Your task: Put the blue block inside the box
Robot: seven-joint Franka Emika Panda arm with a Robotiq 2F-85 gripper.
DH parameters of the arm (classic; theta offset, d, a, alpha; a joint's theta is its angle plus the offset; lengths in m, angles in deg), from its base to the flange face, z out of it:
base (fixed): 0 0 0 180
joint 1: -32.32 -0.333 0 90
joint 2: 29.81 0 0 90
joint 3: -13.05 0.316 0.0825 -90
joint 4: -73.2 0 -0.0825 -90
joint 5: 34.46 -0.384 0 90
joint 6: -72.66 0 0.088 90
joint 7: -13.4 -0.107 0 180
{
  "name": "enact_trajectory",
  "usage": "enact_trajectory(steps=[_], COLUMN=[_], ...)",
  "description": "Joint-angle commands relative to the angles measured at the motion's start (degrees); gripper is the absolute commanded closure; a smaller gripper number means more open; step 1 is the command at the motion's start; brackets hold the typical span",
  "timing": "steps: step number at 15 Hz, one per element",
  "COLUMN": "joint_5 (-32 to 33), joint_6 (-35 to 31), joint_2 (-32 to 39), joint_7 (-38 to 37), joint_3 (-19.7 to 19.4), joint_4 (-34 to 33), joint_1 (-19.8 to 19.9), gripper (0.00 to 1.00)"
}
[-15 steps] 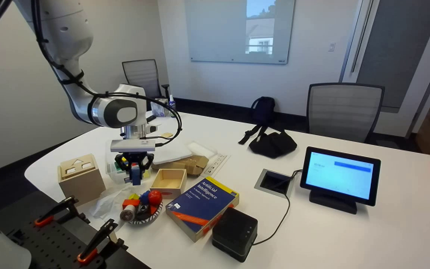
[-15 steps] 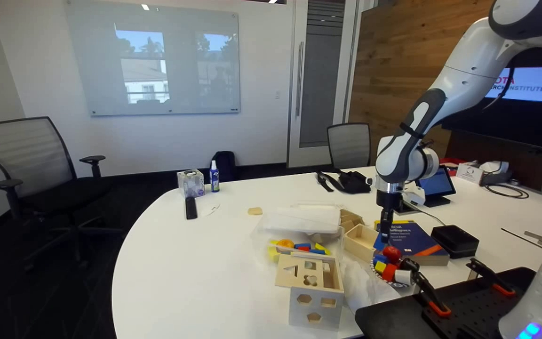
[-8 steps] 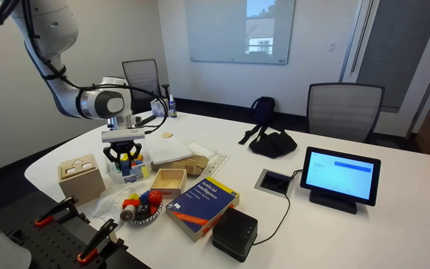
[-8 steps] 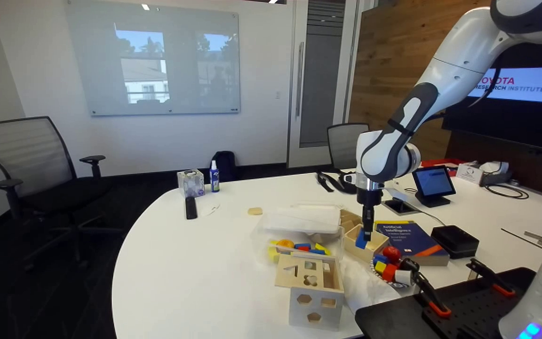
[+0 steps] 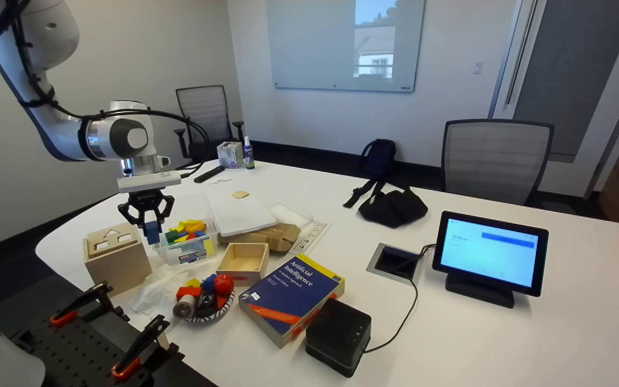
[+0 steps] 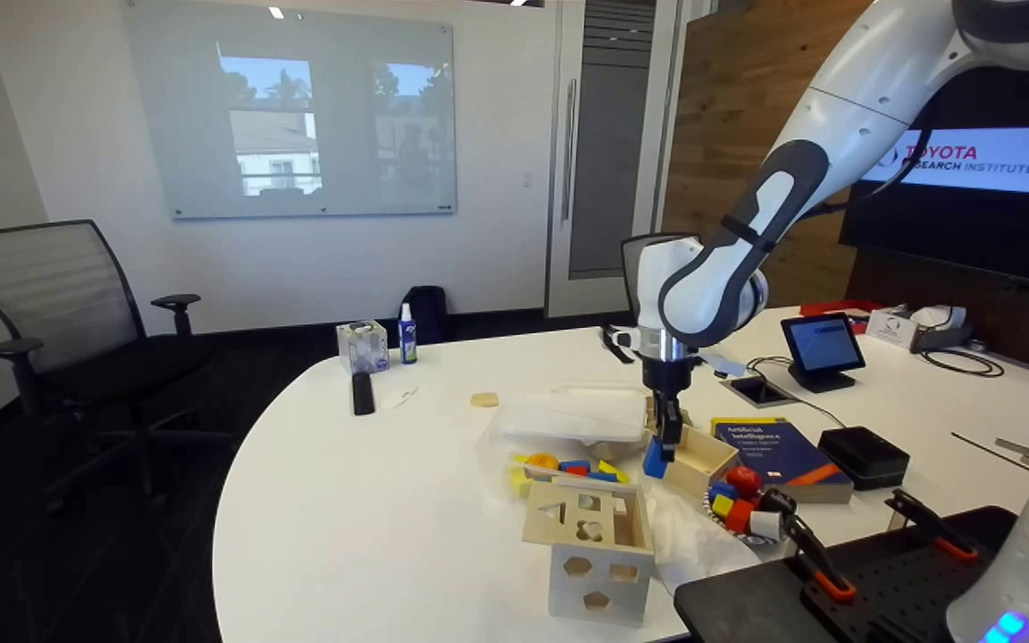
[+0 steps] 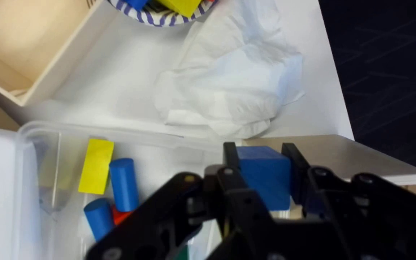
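Note:
My gripper [image 5: 151,222] is shut on the blue block [image 5: 152,234] and holds it in the air. In the wrist view the block [image 7: 264,177] sits between both fingertips. The light-tan cube-shaped wooden box [image 5: 119,269] has cut-out shape holes, and its top panel is shifted, leaving a gap in an exterior view [image 6: 631,527]. The block is beside and above this box's edge, near the clear tub. In the wrist view part of this box [image 7: 323,155] shows just behind the right finger. A low open wooden box [image 5: 242,277] has a dark reddish round mark on its front.
A clear plastic tub [image 5: 194,252] of coloured pieces stands beside the cube box. A striped bowl [image 5: 215,313] of toys, crumpled white paper [image 5: 153,298], a blue book [image 5: 291,297] and a small black box [image 5: 338,336] are near. Clamps [image 5: 143,349] stand at the robot's base.
My gripper has moved left in both exterior views, carrying the blue block from near the low open box past the clear tub toward the cube-shaped box. It also rose slightly. The other things are unmoved.

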Motion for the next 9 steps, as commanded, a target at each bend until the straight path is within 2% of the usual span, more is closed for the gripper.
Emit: enact_trajectory(steps=[1, 6, 9], joint_5=[1.28, 1.66, 2.58], joint_6=[2.84, 5.21, 7.19], joint_2=[-0.74, -0.78, 1.00], joint_7=[-3.68, -9.01, -12.46], joint_3=[1.32, 3.13, 2.87], joint_4=[-1.41, -4.58, -6.95], joint_1=[-3.15, -7.05, -8.86], gripper=[0.91, 0.91, 0.91])
